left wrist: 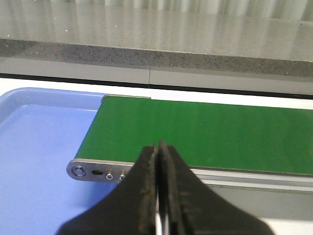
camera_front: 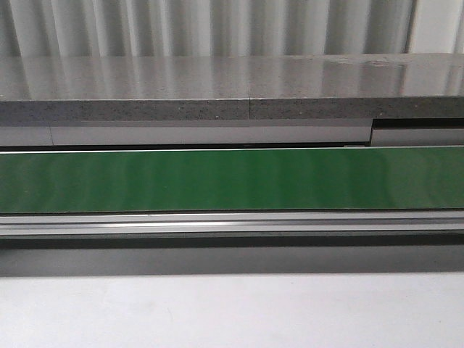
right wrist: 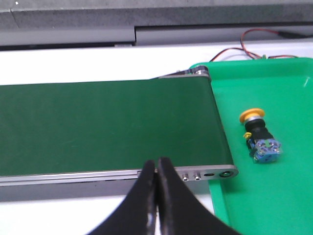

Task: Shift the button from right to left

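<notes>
While button [right wrist: 259,136] lies in green tray [right wrist: 274,196], right jaws closed, apart.

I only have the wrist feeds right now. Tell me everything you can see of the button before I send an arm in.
The button shows only in the right wrist view. It lies on its side on the green tray, beside the conveyor belt end, touching nothing else. It has a yellow-orange mushroom cap, a black middle body and a blue and clear-grey contact block at the rear, all plastic-looking. The right gripper is shut, apart from it.
</notes>
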Robot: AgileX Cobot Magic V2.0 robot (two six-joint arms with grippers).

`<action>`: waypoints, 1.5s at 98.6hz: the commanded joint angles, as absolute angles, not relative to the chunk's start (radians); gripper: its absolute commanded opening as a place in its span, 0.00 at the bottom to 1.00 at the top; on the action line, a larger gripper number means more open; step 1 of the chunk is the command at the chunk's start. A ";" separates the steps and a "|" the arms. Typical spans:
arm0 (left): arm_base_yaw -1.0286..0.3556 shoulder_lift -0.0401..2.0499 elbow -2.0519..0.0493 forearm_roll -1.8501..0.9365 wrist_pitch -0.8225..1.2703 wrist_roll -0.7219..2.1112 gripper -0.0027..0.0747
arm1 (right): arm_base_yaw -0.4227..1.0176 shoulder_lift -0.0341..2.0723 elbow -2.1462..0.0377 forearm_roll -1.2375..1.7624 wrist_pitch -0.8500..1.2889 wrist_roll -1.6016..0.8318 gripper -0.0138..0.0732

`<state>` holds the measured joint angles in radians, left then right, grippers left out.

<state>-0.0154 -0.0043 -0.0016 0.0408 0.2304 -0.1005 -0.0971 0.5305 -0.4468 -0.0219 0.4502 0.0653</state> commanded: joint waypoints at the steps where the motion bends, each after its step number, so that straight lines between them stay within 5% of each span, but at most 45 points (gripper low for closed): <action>1: -0.016 -0.041 0.023 0.041 0.157 -0.110 0.01 | -0.104 0.595 -0.527 -0.043 0.418 0.061 0.08; 47: -0.016 -0.041 0.023 0.041 0.157 -0.110 0.01 | -0.104 0.954 -0.876 -0.044 0.738 0.061 0.12; 56: -0.016 -0.041 0.023 0.041 0.157 -0.110 0.01 | -0.107 1.026 -0.937 -0.044 0.800 0.061 0.25; 73: -0.016 -0.041 0.023 0.041 0.157 -0.110 0.01 | -0.154 1.150 -1.038 -0.044 0.847 0.062 0.69; 78: -0.016 -0.041 0.023 0.041 0.157 -0.110 0.01 | -0.178 1.180 -1.062 -0.044 0.855 0.077 0.75; 124: -0.016 -0.041 0.023 0.041 0.157 -0.110 0.01 | -0.528 1.506 -1.243 -0.037 0.898 0.139 0.72; 148: -0.016 -0.041 0.023 0.041 0.157 -0.110 0.01 | -0.559 1.628 -1.257 0.000 0.901 0.085 0.72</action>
